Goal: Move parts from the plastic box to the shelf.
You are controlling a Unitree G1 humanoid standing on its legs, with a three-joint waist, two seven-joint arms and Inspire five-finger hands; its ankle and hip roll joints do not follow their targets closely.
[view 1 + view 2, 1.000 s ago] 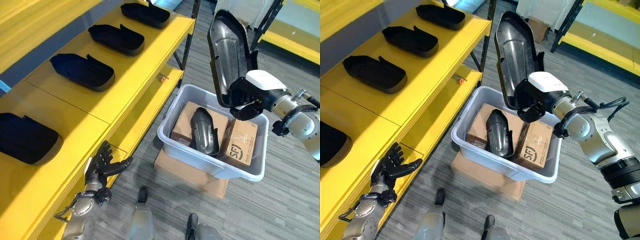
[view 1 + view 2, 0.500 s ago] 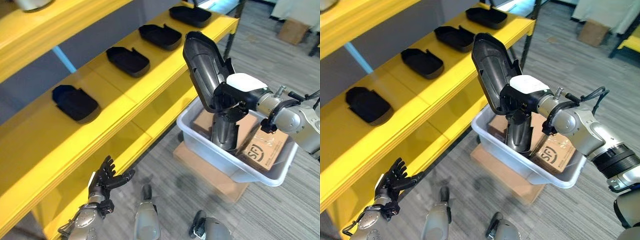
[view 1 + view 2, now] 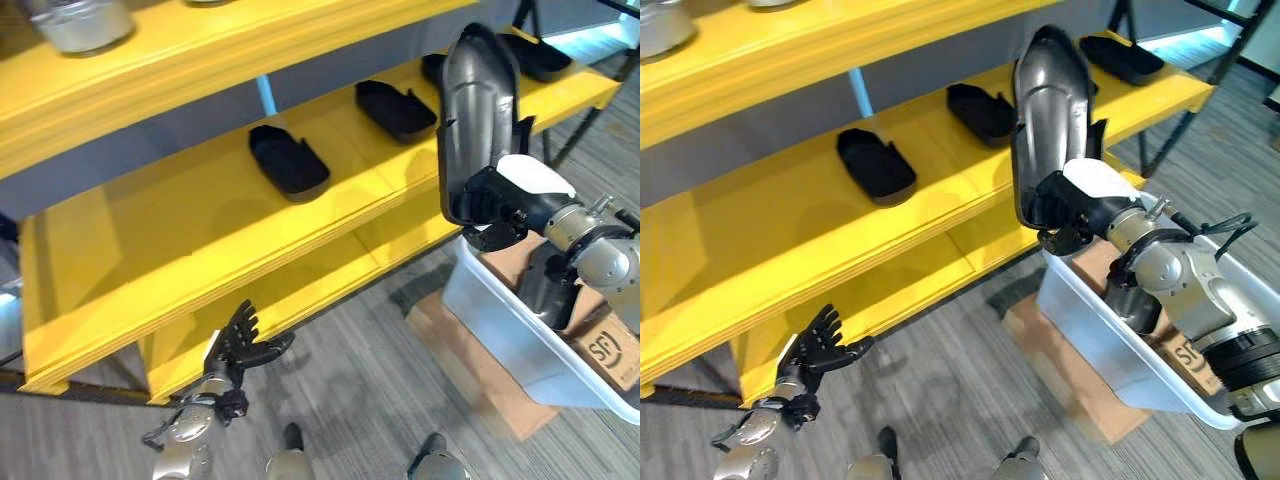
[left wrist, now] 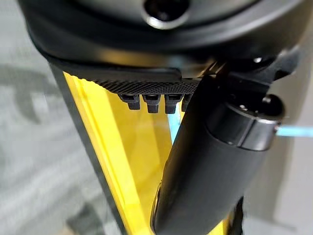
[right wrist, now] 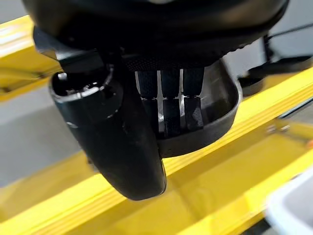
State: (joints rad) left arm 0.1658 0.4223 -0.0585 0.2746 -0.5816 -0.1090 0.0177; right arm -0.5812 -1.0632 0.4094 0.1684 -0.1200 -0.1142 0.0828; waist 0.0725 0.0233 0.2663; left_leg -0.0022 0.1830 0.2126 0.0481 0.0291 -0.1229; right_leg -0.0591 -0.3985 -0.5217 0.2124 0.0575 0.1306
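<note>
Now right hand [image 3: 500, 200], clamped on long glossy black moulded part [image 3: 478, 110], has swung from grey plastic box [image 3: 500, 320] to yellow shelf [image 3: 200, 220]; placing next. Left hand [image 3: 240, 345] spread, idle.

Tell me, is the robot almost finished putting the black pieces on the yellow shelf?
Not yet. Several black parts already lie in a row on the yellow shelf. The right hand holds another part upright in front of the shelf. One more dark part sits in the plastic box. The left hand hangs open below.
</note>
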